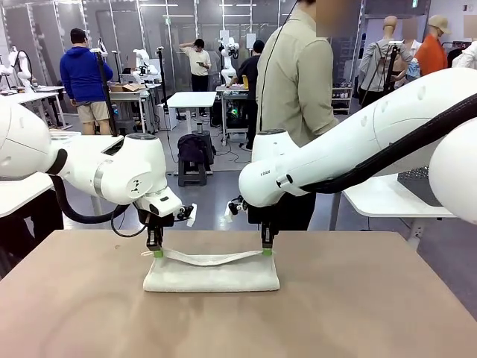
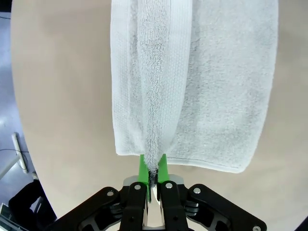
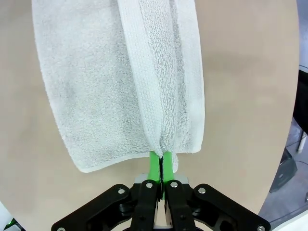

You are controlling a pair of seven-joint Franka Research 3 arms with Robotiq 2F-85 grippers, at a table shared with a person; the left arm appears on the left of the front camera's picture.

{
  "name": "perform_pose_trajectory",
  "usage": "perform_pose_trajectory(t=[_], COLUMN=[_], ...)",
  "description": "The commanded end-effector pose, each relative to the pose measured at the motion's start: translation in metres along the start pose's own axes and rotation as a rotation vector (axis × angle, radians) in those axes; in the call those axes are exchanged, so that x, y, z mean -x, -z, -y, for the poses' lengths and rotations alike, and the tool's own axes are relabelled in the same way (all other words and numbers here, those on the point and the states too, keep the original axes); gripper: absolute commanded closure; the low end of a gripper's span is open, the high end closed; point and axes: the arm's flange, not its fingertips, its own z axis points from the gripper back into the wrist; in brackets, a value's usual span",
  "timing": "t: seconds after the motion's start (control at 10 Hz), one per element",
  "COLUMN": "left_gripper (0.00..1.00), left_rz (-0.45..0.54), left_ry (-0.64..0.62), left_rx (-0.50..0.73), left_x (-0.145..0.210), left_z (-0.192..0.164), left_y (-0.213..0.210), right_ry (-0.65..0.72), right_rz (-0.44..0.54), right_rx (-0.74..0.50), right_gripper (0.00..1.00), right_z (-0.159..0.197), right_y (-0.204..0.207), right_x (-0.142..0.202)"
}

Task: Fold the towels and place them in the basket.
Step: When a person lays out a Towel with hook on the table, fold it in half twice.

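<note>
glossy white rounded shells on left arm [image 1: 112, 175] and right arm [image 1: 358, 149], grey joint ring on the left. black ribbed cable [image 1: 82, 215] off the left, black hose [image 1: 402, 145] along the right. black left gripper [image 2: 152, 161] and right gripper [image 3: 160, 159]: green pads [image 2: 141, 168], silver screws [image 2: 136, 186] just behind the pads.

Tan bench [image 1: 387, 306]; person in beige shirt [image 1: 294, 82] standing at its far side; behind, white tables [image 1: 191, 99] and 1 black bag [image 1: 194, 149].

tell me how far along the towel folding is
Done: the left gripper and right gripper are shut on one edge of the off-white towel. In hand: that edge hangs lifted above the rest on the table. Left: finishing the fold, letting it go.
</note>
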Motion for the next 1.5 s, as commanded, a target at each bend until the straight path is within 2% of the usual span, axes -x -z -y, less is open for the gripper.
perform_pose_trajectory(t=[0.0,0.1,0.2,0.3,0.4,0.5,0.6,0.7,0.8,1.0,1.1,1.2,1.4], left_gripper=[0.92,0.72,0.72,0.52,0.69,0.33,0.49,0.13,0.13,0.13,0.13,0.13,0.13], left_rz=[-0.016,-0.014,-0.009,-0.003,0.0,0.007,0.017,0.04,0.083,0.082,0.109,0.163,0.311], left_ry=[0.002,-0.007,-0.023,-0.034,-0.044,-0.056,-0.057,-0.039,0.003,0.023,0.015,0.004,-0.025], left_rx=[-0.016,-0.037,-0.066,-0.089,-0.112,-0.146,-0.153,-0.121,-0.004,0.025,0.021,0.036,0.031], left_x=[0.001,0.003,0.006,0.009,0.013,0.017,0.022,0.027,0.034,0.048,0.06,0.076,0.107], left_z=[-0.011,-0.013,-0.012,-0.013,-0.013,-0.013,-0.013,-0.009,-0.001,0.023,0.036,0.048,0.066], left_y=[0.0,0.0,-0.002,-0.005,-0.007,-0.011,-0.018,-0.028,-0.049,-0.103,-0.124,-0.138,-0.14], right_ry=[0.024,0.026,0.031,0.036,0.042,0.045,0.048,0.047,0.05,0.101,0.175,0.287,0.507], right_rz=[-0.013,-0.006,0.005,0.014,0.02,0.032,0.038,0.05,0.06,0.084,0.112,0.164,0.343], right_rx=[0.005,0.015,0.031,0.054,0.07,0.092,0.097,0.082,0.032,0.006,-0.014,-0.027,-0.044], right_gripper=[0.97,0.77,0.77,0.57,0.73,0.37,0.53,0.17,0.35,0.35,0.35,0.35,0.35], right_z=[0.01,0.011,0.013,0.014,0.015,0.016,0.017,0.013,0.002,-0.022,-0.038,-0.059,-0.086], right_y=[0.002,0.002,0.001,-0.001,-0.003,-0.005,-0.011,-0.018,-0.035,-0.079,-0.101,-0.12,-0.134], right_x=[-0.002,-0.002,-0.001,0.001,0.001,0.002,0.005,0.006,0.012,0.029,0.037,0.046,0.065])
